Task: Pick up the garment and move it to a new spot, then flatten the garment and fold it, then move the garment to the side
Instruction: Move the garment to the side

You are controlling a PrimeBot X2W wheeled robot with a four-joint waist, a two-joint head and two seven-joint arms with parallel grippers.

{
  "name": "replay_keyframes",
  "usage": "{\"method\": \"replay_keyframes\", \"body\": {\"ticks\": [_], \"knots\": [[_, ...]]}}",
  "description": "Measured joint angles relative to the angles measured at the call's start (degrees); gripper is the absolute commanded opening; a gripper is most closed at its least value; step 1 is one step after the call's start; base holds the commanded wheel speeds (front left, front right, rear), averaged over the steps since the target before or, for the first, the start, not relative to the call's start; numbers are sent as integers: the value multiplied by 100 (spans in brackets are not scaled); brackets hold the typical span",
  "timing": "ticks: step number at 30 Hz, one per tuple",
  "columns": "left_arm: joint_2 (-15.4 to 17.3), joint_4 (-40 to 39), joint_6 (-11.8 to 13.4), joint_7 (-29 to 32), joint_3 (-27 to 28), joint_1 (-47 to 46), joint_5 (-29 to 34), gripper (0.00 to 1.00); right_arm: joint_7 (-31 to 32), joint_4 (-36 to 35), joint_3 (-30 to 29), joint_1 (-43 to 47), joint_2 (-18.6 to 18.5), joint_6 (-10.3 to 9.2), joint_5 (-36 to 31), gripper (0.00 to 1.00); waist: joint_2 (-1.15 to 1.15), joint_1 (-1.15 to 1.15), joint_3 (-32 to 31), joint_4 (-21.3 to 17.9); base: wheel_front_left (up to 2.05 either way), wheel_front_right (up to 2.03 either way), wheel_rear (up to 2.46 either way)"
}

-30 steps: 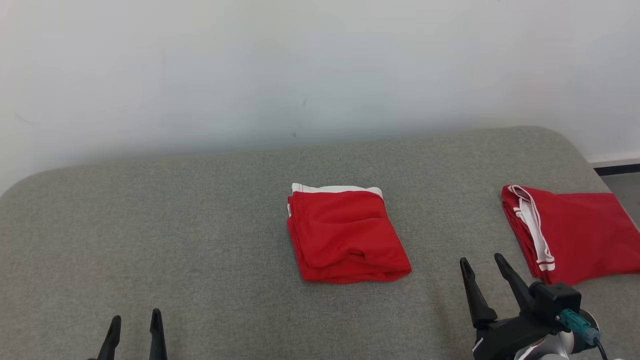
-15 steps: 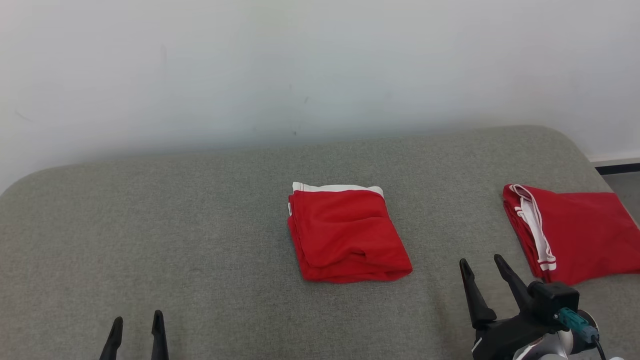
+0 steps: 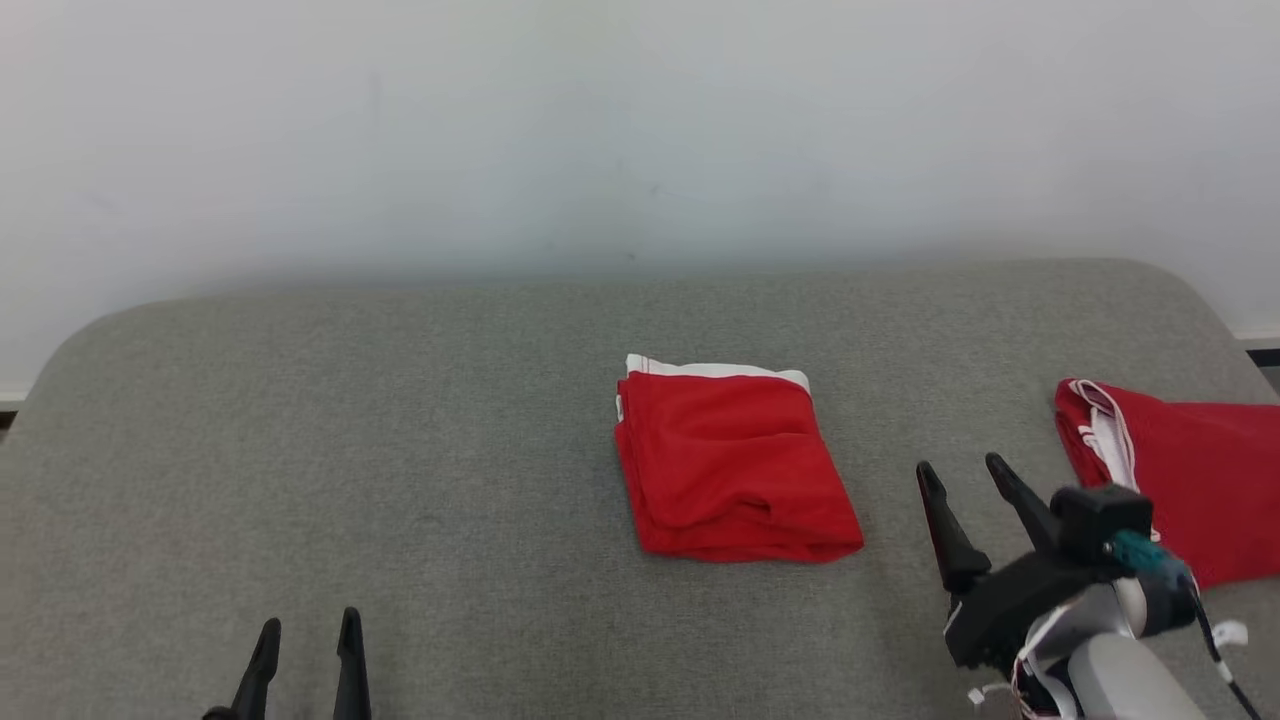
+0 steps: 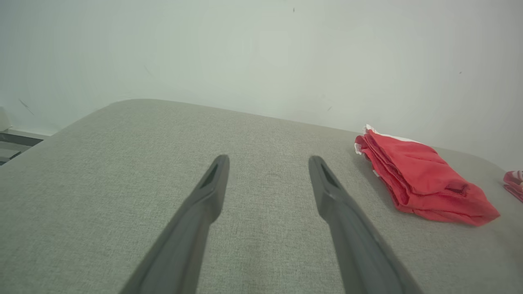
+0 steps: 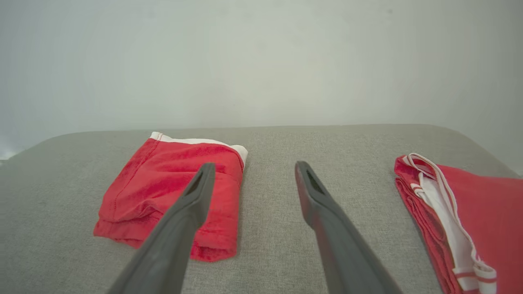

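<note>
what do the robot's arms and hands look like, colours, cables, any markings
The left hand and right hand each have two long, dark, tapering fingers with a narrow slot near the tip. The right hand's black body carries a boxy block with a teal connector and a black cable. Behind it is a pale grey forearm. No markings are legible.

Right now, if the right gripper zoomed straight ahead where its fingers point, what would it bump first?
The right gripper aims into the gap between the folded red garment and the other red garment, so it would likely meet the grey table top first, or the white wall behind; depth is unclear.
</note>
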Motion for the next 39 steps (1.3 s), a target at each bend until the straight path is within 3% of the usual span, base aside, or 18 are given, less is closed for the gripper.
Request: {"method": "replay_keyframes", "body": {"ticks": [6,13,23,30,32,33,34,35,39], "knots": [[-3,-67,-15,-1,-211,-90,64,100,1227,380,111,-1039,-218,1,120,100,0,0,159,382,0,0,0],[-1,-98,-55,-1,-268,-266,43,100,2477,1433,-379,-1915,-207,0,198,100,0,1,449,821,0,0,0],[1,-34,-67,-1,-452,-547,-145,100,3294,2736,-834,-2414,-87,0,-339,100,1,1,917,1438,0,0,0],[-1,-22,-56,-1,-522,-603,-193,100,3339,3008,-969,-2620,27,-15,-542,100,0,0,1182,1731,0,0,0],[1,-22,-51,-1,-525,-605,-199,100,3449,3080,-966,-2693,25,-26,-572,60,0,0,1231,1773,0,0,0],[1,-20,-37,-1,-532,-605,-201,100,3474,3092,-934,-2715,20,-25,-616,25,0,0,1246,1785,0,0,0],[-1,-19,-35,-1,-545,-606,-208,100,3478,3095,-887,-2733,16,-25,-664,25,0,0,1251,1788,0,0,0],[-1,-15,-34,-1,-558,-608,-234,100,3488,3093,-812,-2741,13,-22,-709,0,0,0,1247,1783,0,0,0],[1,-14,-13,-1,-575,-610,-255,100,3488,3016,-466,-2747,-29,1,-818,0,0,0,1198,1709,0,0,0]]}}
